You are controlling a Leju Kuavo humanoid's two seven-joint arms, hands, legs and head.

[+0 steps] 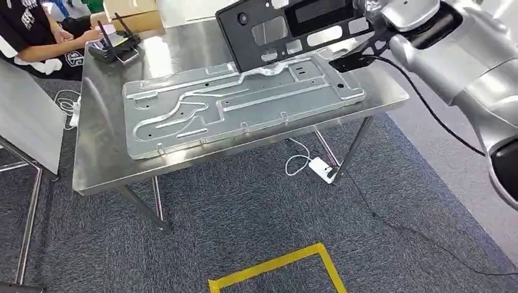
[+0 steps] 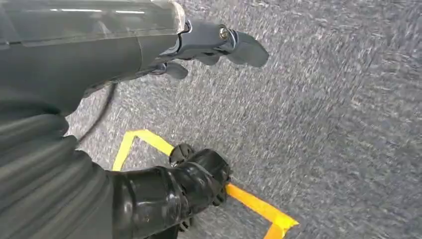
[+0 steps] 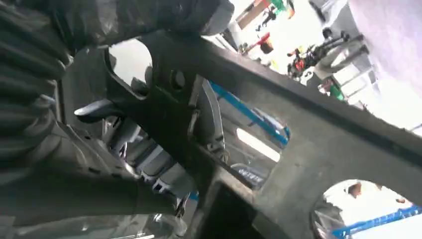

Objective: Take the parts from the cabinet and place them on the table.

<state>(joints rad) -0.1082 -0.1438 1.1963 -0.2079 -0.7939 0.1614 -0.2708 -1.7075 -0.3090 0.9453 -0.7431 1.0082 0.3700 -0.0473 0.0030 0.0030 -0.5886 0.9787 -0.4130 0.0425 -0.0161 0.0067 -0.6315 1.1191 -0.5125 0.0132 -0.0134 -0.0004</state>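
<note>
Above the table's (image 1: 98,171) far edge, the right robot hand (image 1: 391,21) grips the black panel (image 1: 287,30); left robot hand (image 2: 214,45) hangs empty, fingers apart.

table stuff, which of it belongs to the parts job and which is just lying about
Job: black panel held by the right hand; silver plate; steel table.
Lying about: remote controller; cardboard box; white power strip; yellow floor tape.

White lettering on the seated person's black shirt
</note>
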